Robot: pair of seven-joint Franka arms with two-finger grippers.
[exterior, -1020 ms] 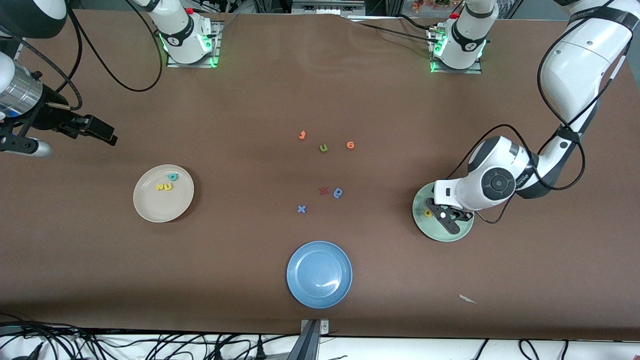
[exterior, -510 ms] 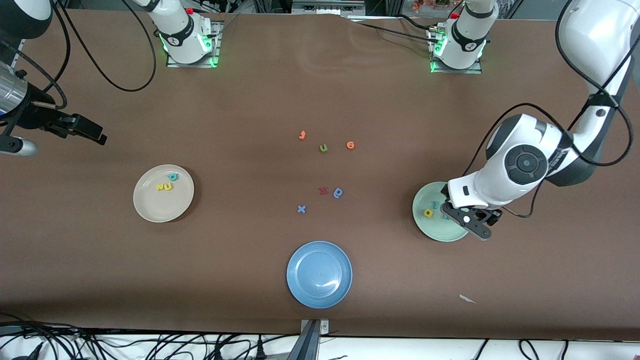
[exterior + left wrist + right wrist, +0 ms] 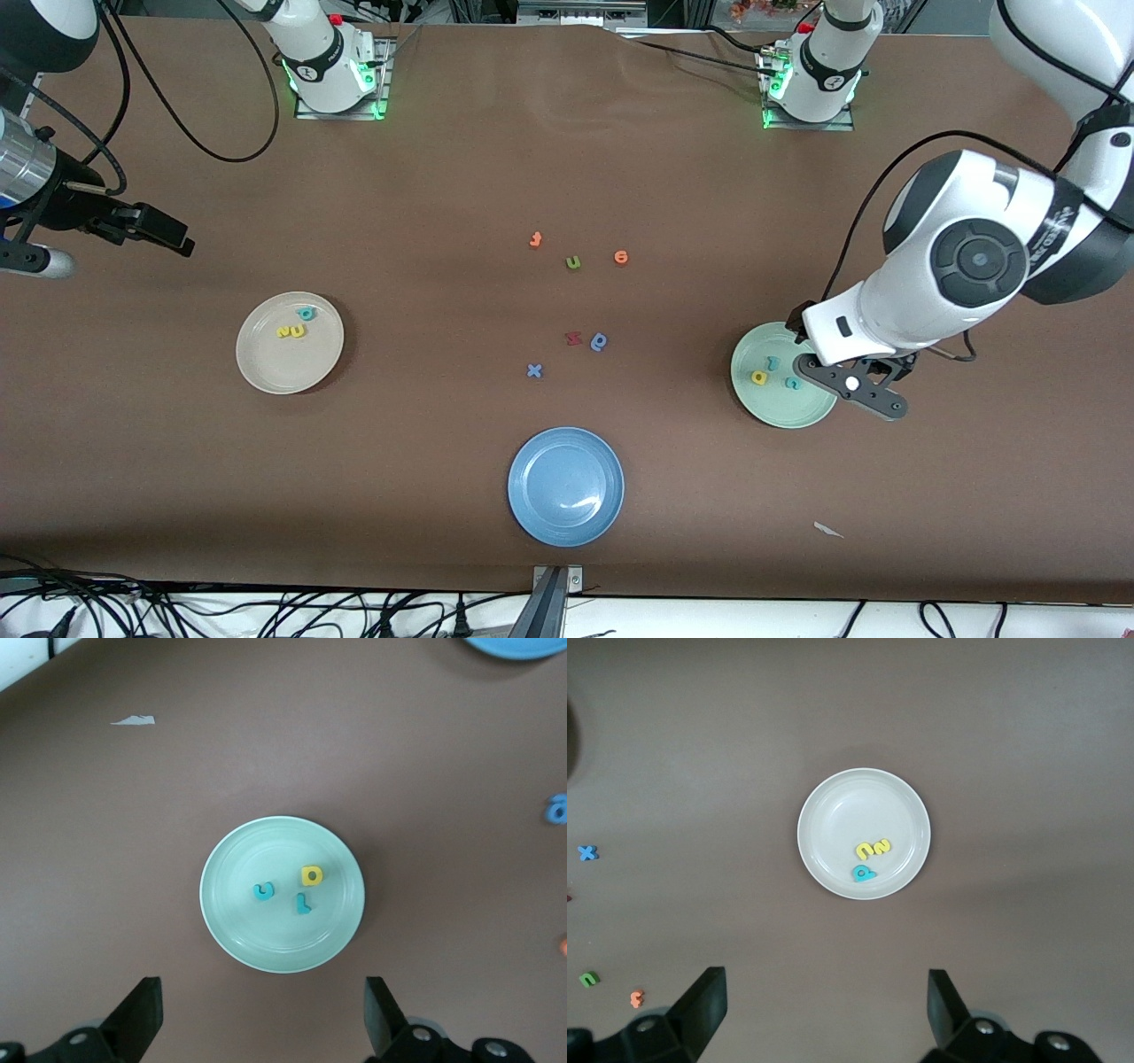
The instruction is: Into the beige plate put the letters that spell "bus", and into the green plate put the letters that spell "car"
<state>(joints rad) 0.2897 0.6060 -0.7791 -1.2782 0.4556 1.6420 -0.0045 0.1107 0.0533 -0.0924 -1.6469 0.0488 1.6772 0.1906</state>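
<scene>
The green plate (image 3: pixel 780 409) (image 3: pixel 257 935) lies at the left arm's end of the table. In it are a yellow "a" (image 3: pixel 759 377) (image 3: pixel 312 875), a teal "r" (image 3: pixel 773 362) (image 3: pixel 303 903) and a teal "c" (image 3: pixel 792 383) (image 3: pixel 263 892). My left gripper (image 3: pixel 852 388) (image 3: pixel 263 1028) hangs open and empty above that plate's rim. At the right arm's end, the beige plate (image 3: pixel 283 370) (image 3: pixel 837 815) holds a teal "b" (image 3: pixel 306 313) (image 3: pixel 864 873) and the yellow "u" and "s" side by side (image 3: pixel 291 331) (image 3: pixel 873 849). My right gripper (image 3: pixel 164 232) (image 3: pixel 826 1019) waits open, high above the table near the beige plate.
A blue plate (image 3: pixel 565 509) sits near the front edge. Mid-table lie an orange letter (image 3: pixel 535 239), an olive "u" (image 3: pixel 573 262), an orange "e" (image 3: pixel 621 257), a red letter (image 3: pixel 573 338), a blue round letter (image 3: pixel 600 341) and a blue "x" (image 3: pixel 534 370). A paper scrap (image 3: pixel 828 530) lies nearer the front camera than the green plate.
My left gripper has opened, risen and drawn off the green plate toward the left arm's end, uncovering the teal "r" and "c". The right gripper shifted slightly.
</scene>
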